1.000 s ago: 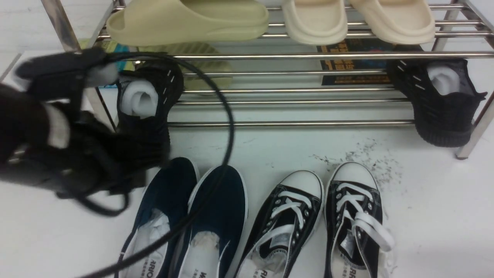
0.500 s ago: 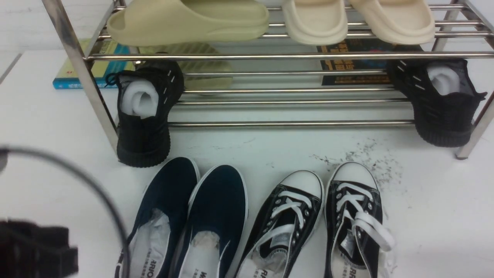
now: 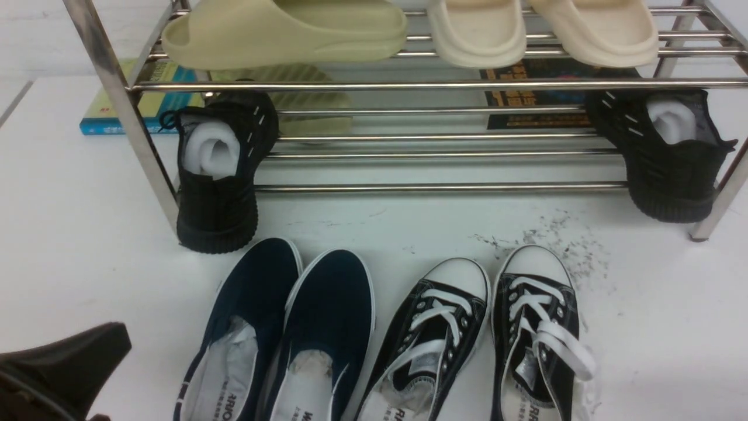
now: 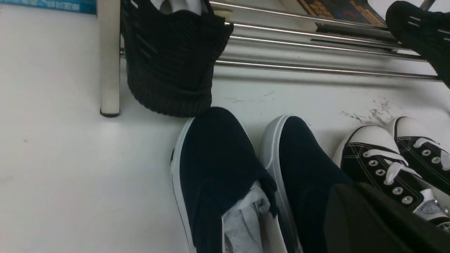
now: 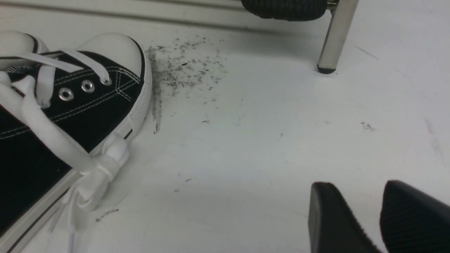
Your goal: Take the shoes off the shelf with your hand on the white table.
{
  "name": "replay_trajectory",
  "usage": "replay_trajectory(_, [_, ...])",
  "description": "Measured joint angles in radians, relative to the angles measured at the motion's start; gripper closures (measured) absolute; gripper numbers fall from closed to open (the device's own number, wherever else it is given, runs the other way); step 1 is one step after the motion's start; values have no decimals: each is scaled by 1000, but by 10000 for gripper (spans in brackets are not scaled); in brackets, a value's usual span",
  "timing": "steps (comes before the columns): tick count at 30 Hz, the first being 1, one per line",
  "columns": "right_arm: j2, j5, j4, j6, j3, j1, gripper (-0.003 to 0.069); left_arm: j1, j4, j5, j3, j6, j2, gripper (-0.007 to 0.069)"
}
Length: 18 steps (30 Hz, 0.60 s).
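Observation:
The pair of navy slip-ons (image 3: 292, 327) stands side by side on the white table (image 3: 70, 234) in front of the chrome shelf (image 3: 432, 85), toes toward it, with paper stuffing inside. They also show in the left wrist view (image 4: 218, 161). My left gripper (image 3: 64, 362) is low at the front left corner, left of the shoes and apart from them. In the left wrist view (image 4: 348, 196) it is one dark mass with no gap, holding nothing. My right gripper (image 5: 358, 186) hovers over bare table with a gap between its fingers, empty.
Black-and-white lace-up sneakers (image 3: 485, 333) stand right of the slip-ons. Black knit sneakers (image 3: 216, 175) (image 3: 666, 152) hang off the lower tier at both ends. Beige slides (image 3: 280, 29) fill the top tier. A book (image 3: 140, 105) lies behind the left leg. Dark specks (image 3: 555, 240).
My left arm and its cable have pulled back from beside the shelf's left leg down to the front left corner. The shoes have not moved.

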Motion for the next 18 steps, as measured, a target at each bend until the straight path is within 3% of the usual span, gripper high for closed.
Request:
replay_trajectory(14, [0,0,0,0,0,0,419,0,9,74,2,-42,0,603])
replay_trajectory(16, [0,0,0,0,0,0,419,0,-14,86,5,-22,-11,602])
replay_trajectory(18, [0,0,0,0,0,0,419,0,-62,102,30,77,-65,598])
